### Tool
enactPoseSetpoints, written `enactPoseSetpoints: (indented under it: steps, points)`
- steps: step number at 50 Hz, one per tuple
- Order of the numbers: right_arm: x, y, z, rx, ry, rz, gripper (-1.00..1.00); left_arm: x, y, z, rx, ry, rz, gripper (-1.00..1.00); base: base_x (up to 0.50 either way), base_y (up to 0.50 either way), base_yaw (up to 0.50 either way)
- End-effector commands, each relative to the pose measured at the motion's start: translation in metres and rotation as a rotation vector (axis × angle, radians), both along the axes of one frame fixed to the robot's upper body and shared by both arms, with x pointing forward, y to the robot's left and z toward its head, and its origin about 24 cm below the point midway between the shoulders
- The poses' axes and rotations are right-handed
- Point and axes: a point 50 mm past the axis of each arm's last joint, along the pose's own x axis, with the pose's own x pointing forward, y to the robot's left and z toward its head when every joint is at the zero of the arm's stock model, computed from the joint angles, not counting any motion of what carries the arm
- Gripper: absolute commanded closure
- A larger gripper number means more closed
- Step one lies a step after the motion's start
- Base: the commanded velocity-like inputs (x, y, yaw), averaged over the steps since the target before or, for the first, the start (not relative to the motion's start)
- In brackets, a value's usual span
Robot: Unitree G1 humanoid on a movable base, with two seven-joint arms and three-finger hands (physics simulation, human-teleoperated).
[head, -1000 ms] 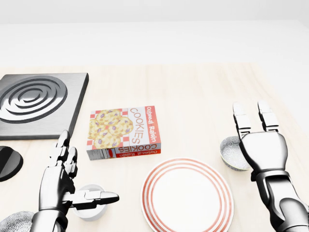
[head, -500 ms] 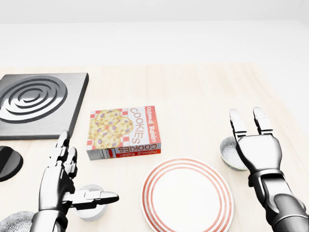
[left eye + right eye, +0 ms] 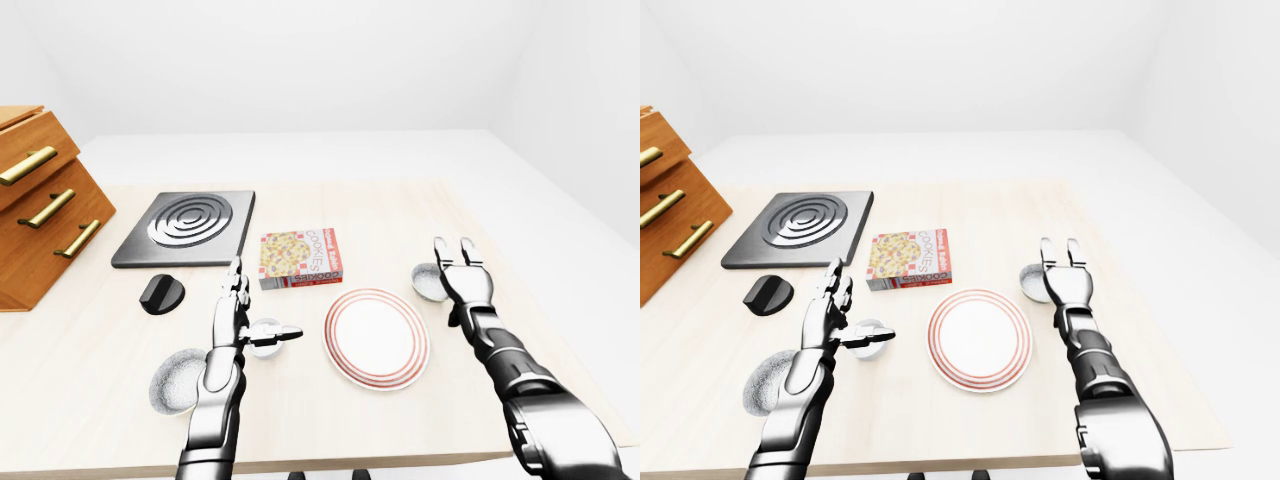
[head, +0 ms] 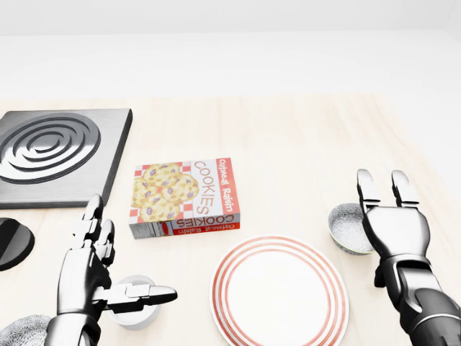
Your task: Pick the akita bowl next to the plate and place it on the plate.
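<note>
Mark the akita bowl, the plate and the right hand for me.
akita bowl (image 4: 346, 225): head view, on its speckled inside.
plate (image 4: 279, 294): head view, on its bare white centre.
right hand (image 4: 395, 232): head view, on the back of the palm.

The place looked like a kitchen, rendered in simulation. A pale wooden table (image 3: 400, 215) carried a square metal hob plate (image 3: 190, 225) with concentric rings, a box of oatmeal raisin cookies (image 3: 300, 257), a red-ringed plate (image 3: 376, 338) and a small speckled bowl (image 4: 348, 227). A wooden drawer chest (image 3: 40, 200) with brass handles stood at the left edge of the left-eye view. A small dark round thing (image 3: 161, 294) beside the hob plate may have been a knob. A bare white wall (image 3: 300, 60) stood behind.
</note>
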Motion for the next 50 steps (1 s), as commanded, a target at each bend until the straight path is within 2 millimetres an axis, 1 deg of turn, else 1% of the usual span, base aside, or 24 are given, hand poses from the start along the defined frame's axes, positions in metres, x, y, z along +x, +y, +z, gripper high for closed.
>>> enactPoseSetpoints:
  steps: [1, 8, 9, 10, 12, 13, 24, 25, 28, 32, 33, 34, 35, 36, 37, 40, 41, 42, 43, 44, 45, 46, 47, 50]
  points:
    - [-0.005, -0.001, -0.011, -0.038, 0.074, 0.011, -1.0, -0.001, 0.0, 0.001, -0.003, 0.001, 0.002, -1.0, 0.0, 0.0, 0.0]
    - [-0.004, 0.005, -0.014, -0.043, 0.093, 0.028, -1.0, -0.001, 0.0, 0.001, -0.005, 0.001, 0.006, -1.0, 0.0, 0.0, 0.0]
    - [-0.004, 0.006, -0.014, -0.051, 0.098, 0.035, -0.24, -0.001, 0.001, 0.003, -0.006, -0.001, 0.007, -1.0, 0.0, 0.0, 0.0]
    - [-0.004, 0.006, -0.014, -0.057, 0.101, 0.038, 0.35, -0.001, 0.001, 0.003, -0.006, -0.001, 0.008, -1.0, 0.0, 0.0, 0.0]
    - [-0.004, 0.006, -0.014, -0.057, 0.101, 0.039, 0.35, -0.001, 0.001, 0.003, -0.006, -0.001, 0.008, -1.0, 0.0, 0.0, 0.0]
    - [-0.004, 0.006, -0.014, -0.068, 0.105, 0.045, 1.0, -0.001, 0.001, 0.003, -0.007, -0.001, 0.01, -1.0, 0.0, 0.0, 0.0]
    - [-0.003, 0.006, -0.013, -0.072, 0.103, 0.047, 1.0, -0.001, 0.001, 0.003, -0.008, -0.002, 0.011, -1.0, 0.0, 0.0, 0.0]
    - [-0.003, 0.007, -0.014, -0.077, 0.109, 0.052, 1.0, -0.002, 0.002, 0.007, -0.011, -0.01, 0.015, -1.0, 0.0, 0.0, 0.0]
    - [-0.003, 0.006, -0.014, -0.06, 0.101, 0.037, 1.0, -0.002, 0.002, 0.006, -0.012, -0.009, 0.015, -1.0, 0.0, 0.0, 0.0]
    - [0.002, -0.006, 0.001, -0.055, 0.05, 0.002, 1.0, -0.003, 0.002, 0.006, -0.011, -0.007, 0.015, -1.0, 0.0, 0.0, 0.0]
    - [0.003, -0.006, 0.001, -0.055, 0.05, 0.002, 1.0, -0.003, 0.002, 0.006, -0.011, -0.006, 0.015, -1.0, 0.0, 0.0, 0.0]
    - [0.007, -0.014, 0.013, -0.066, 0.011, -0.013, 1.0, -0.003, 0.002, 0.005, -0.011, -0.005, 0.013, -1.0, 0.0, 0.0, 0.0]
    - [0.009, -0.018, 0.019, -0.073, -0.008, -0.019, 1.0, -0.004, 0.001, 0.006, -0.01, -0.005, 0.012, -1.0, 0.0, 0.0, 0.0]
    - [0.014, -0.026, 0.036, -0.087, -0.066, -0.032, 1.0, -0.004, 0.001, 0.006, -0.011, -0.004, 0.011, -1.0, 0.0, 0.0, 0.0]
    - [0.017, -0.031, 0.047, -0.099, -0.109, -0.036, 1.0, -0.005, 0.001, 0.006, -0.01, -0.004, 0.01, -1.0, 0.0, 0.0, 0.0]
    - [0.02, -0.039, 0.07, -0.121, -0.204, -0.039, 1.0, -0.005, 0.001, 0.006, -0.01, -0.004, 0.01, -1.0, 0.0, 0.0, 0.0]
    - [0.02, -0.044, 0.089, -0.132, -0.286, -0.041, 1.0, -0.005, 0.001, 0.005, -0.01, -0.003, 0.009, -1.0, 0.0, 0.0, 0.0]
    - [0.02, -0.044, 0.091, -0.133, -0.299, -0.039, 1.0, -0.005, 0.001, 0.005, -0.01, -0.003, 0.009, -1.0, 0.0, 0.0, 0.0]
    - [0.018, -0.046, 0.104, -0.141, -0.361, -0.035, 1.0, -0.005, 0.001, 0.004, -0.009, -0.003, 0.009, -1.0, 0.0, 0.0, 0.0]
    - [0.016, -0.047, 0.111, -0.138, -0.399, -0.038, 1.0, -0.005, 0.001, 0.004, -0.009, -0.003, 0.008, -1.0, 0.0, 0.0, 0.0]
    - [0.012, -0.051, 0.129, -0.146, -0.478, -0.04, 1.0, -0.005, 0.0, 0.004, -0.008, -0.001, 0.008, -1.0, 0.0, 0.0, 0.0]
    - [0.011, -0.051, 0.13, -0.148, -0.489, -0.039, 1.0, -0.005, 0.0, 0.003, -0.008, -0.001, 0.008, -1.0, 0.0, 0.0, 0.0]
    - [0.008, -0.056, 0.143, -0.149, -0.541, -0.051, 1.0, -0.005, 0.0, 0.004, -0.008, -0.002, 0.007, -1.0, 0.0, 0.0, 0.0]
    - [0.003, -0.063, 0.159, -0.154, -0.603, -0.073, 1.0, -0.006, 0.0, 0.004, -0.008, -0.002, 0.006, -1.0, 0.0, 0.0, 0.0]
